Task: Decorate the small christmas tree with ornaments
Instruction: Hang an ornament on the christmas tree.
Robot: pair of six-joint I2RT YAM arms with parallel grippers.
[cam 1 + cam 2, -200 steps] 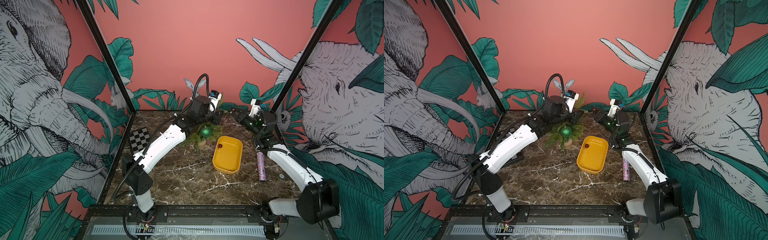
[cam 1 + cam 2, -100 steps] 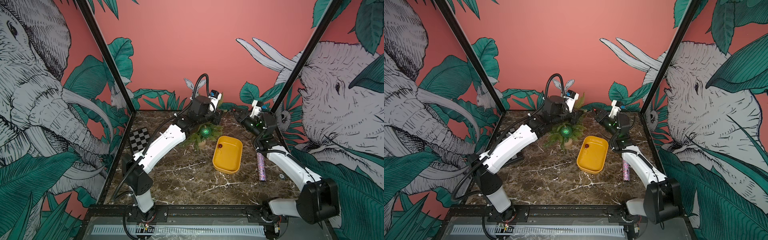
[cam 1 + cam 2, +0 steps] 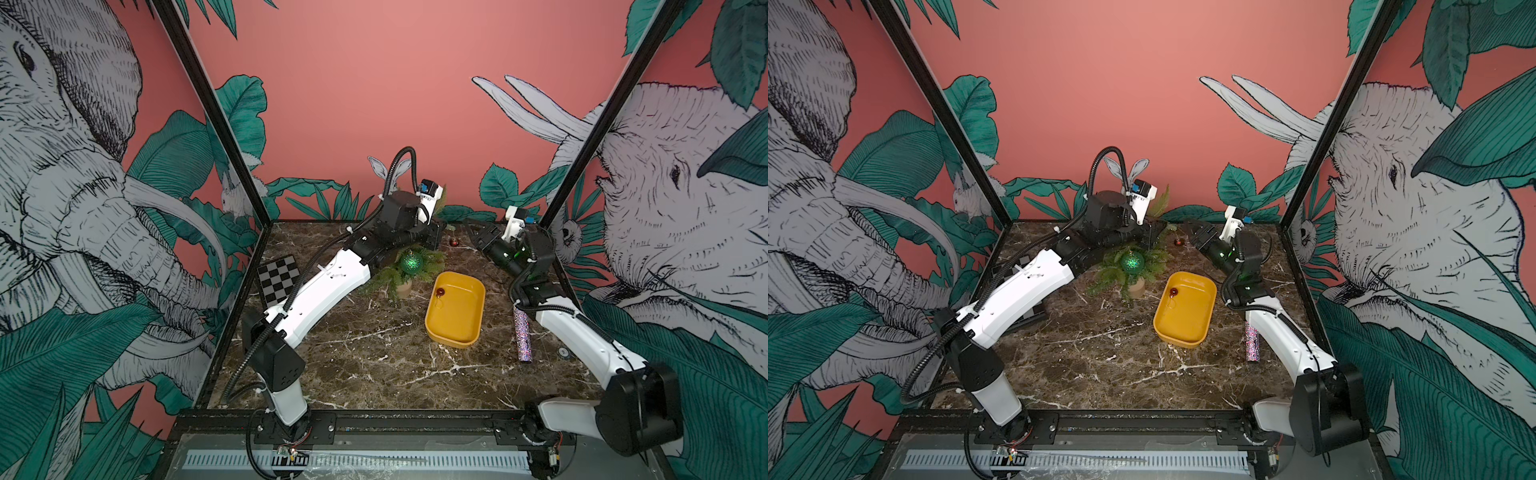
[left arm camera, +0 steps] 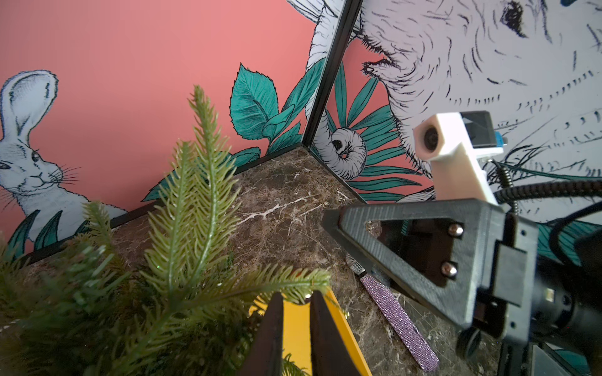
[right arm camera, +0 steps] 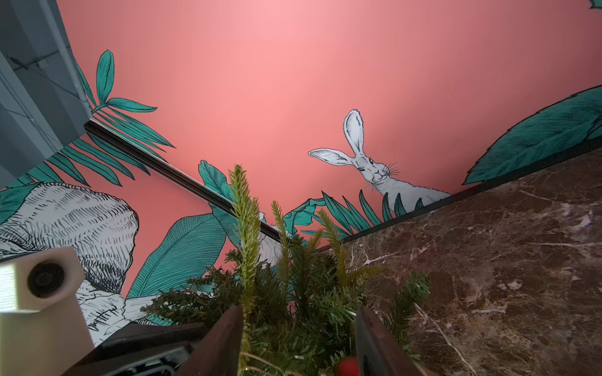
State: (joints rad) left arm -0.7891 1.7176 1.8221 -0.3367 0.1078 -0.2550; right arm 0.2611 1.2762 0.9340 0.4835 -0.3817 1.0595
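Note:
The small christmas tree [image 3: 419, 266] stands in a tan pot [image 3: 404, 289] at the back of the table, and a glittery green ball [image 3: 410, 262] hangs on it. My left gripper [image 3: 441, 229] reaches over the tree. In the left wrist view it [image 4: 295, 298] is shut on a branch tip [image 4: 286, 281]. A small red ball [image 3: 454, 242] hangs just beyond that branch. My right gripper [image 3: 469, 232] faces the tree from the right, jaws open, with the red ball [image 5: 347, 366] and its gold string between them. Another red ball [image 3: 440, 293] lies in the yellow tray [image 3: 469, 328].
A glittery purple stick [image 3: 521, 332] lies right of the tray, beside the right arm. A checkerboard card [image 3: 277, 278] sits at the left wall under the left arm. The back wall stands close behind the tree.
My right gripper's jaws have opened, and the red ball now hangs free of them by the tree. The left arm has kept its place on the branch.

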